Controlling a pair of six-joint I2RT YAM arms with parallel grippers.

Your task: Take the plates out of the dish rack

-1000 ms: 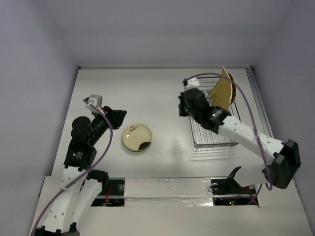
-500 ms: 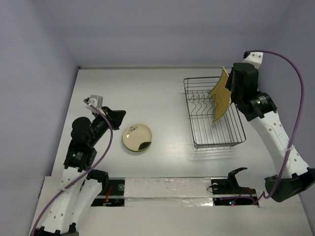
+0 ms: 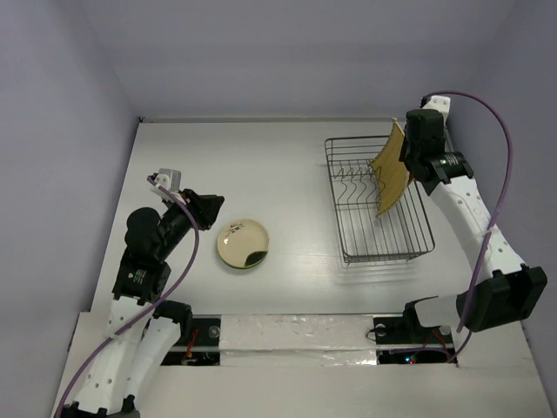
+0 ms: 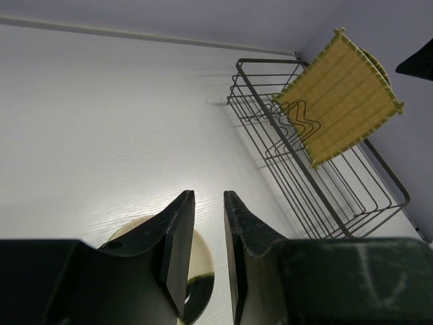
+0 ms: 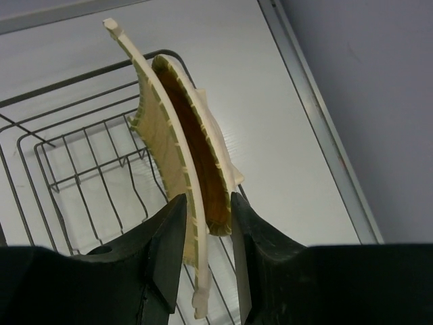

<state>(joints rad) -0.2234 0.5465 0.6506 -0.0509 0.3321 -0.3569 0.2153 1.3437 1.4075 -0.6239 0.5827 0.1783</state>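
Note:
The dark wire dish rack point(image 3: 383, 228) stands at the right. A square yellow ribbed plate and, behind it, a round brown-and-cream one stand on edge in its far right part; the front one point(image 3: 392, 170) leans toward the prongs. In the right wrist view the front plate point(image 5: 166, 128) and the one behind it point(image 5: 203, 135) sit between the fingertips of my right gripper point(image 5: 208, 203), which is open around their edges. A round cream plate with a dark patch point(image 3: 243, 243) lies flat on the table. My left gripper point(image 3: 212, 210) hovers just left of it, slightly open and empty point(image 4: 208, 198).
The rack's upright prongs point(image 3: 355, 185) stand left of its plates. The table's far wall and a rail on the right edge point(image 5: 318, 115) run close behind the rack. The right arm reaches round the rack's right side.
The right arm has swung from the rack's left side over to its far right corner and lowered its open jaws over the rack's plates. The left arm has not moved.

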